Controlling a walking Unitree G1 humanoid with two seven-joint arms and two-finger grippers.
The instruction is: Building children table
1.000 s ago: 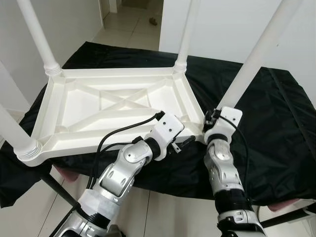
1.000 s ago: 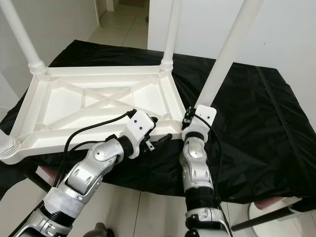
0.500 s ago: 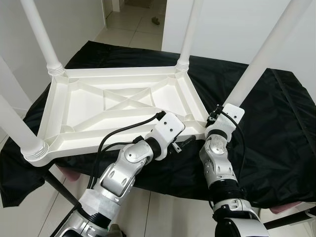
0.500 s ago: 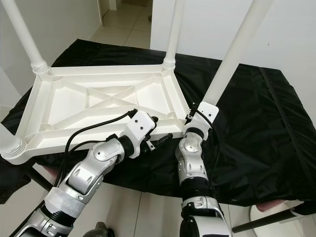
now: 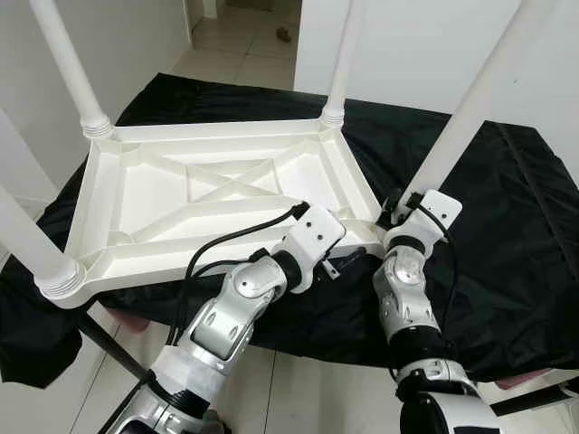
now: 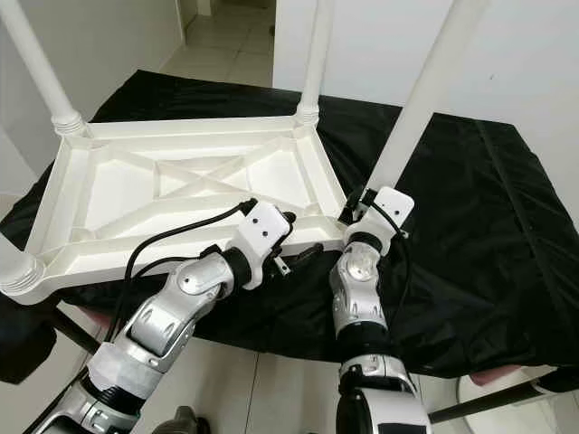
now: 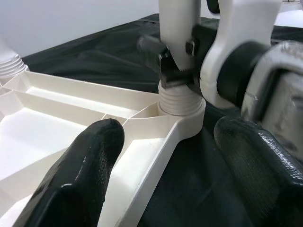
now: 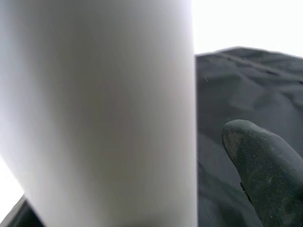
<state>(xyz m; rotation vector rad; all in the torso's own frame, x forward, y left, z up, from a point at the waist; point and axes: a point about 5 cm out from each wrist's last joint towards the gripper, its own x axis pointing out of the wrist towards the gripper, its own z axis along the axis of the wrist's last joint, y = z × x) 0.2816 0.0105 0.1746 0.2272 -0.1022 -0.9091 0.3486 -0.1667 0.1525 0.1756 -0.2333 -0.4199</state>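
The upturned white tabletop (image 5: 217, 194) lay on the black-draped surface (image 5: 507, 226), three legs already up. At its near right corner, the right gripper (image 7: 177, 66) stood open around the fourth leg (image 5: 461, 117), which had kept the same tilt in its socket (image 7: 182, 101) over the last second, likely nearly seated. The left gripper (image 5: 353, 259) waited open beside it.

Left end effector (image 7: 161, 175) fingers spread apart, right end effector (image 5: 398, 210) raised beside it

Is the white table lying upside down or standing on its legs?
Upside down: the white table shows its ribbed underside on the black cloth, legs pointing up.
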